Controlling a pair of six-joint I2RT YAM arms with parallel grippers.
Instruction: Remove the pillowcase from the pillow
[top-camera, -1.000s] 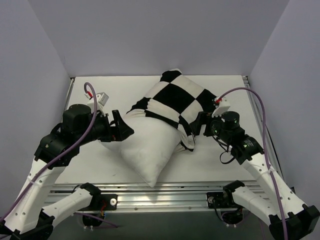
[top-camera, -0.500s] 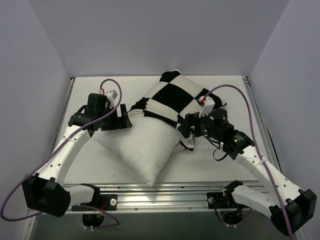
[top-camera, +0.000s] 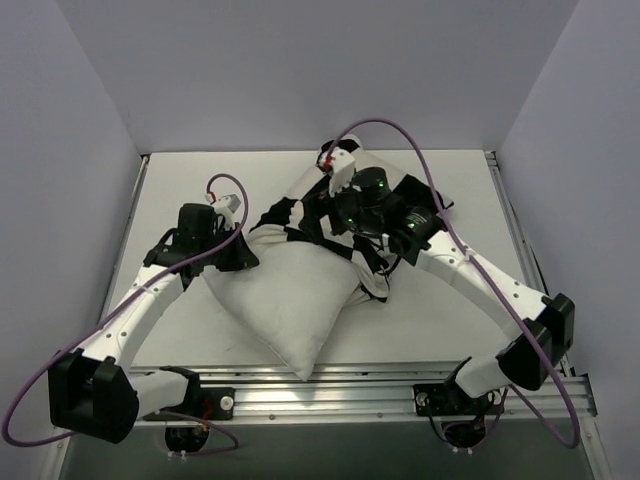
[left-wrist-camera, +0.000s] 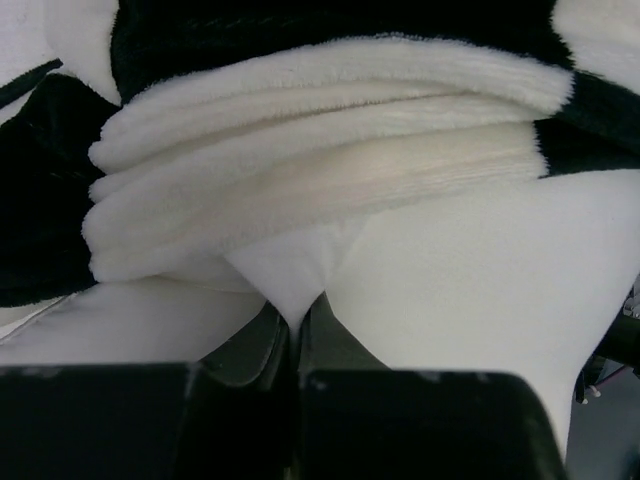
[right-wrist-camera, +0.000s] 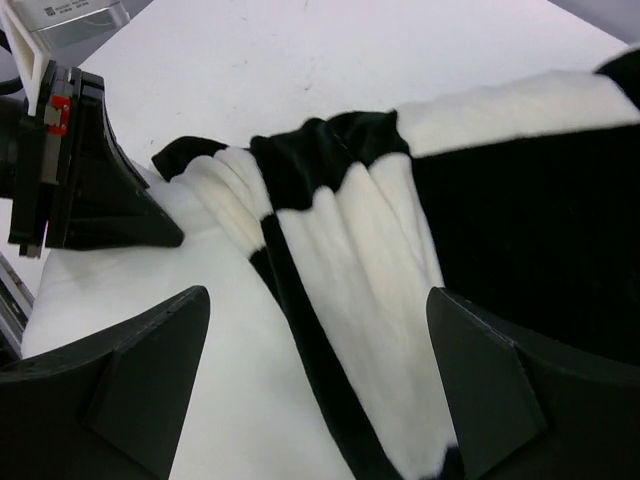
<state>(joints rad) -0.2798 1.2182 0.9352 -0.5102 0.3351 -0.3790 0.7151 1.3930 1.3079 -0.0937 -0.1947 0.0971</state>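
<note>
Nothing legible appears in any view. The only print is a few tiny dark lines on a white label (right-wrist-camera: 72, 9) at the top left corner of the right wrist view. It sits on the white camera housing (right-wrist-camera: 25, 55) mounted on the left arm, and its characters are too small and blurred to make out.

White table (top-camera: 420, 325) enclosed by 3 pale lavender walls (top-camera: 300, 70), a metal rail (top-camera: 330, 385) along its near edge
</note>
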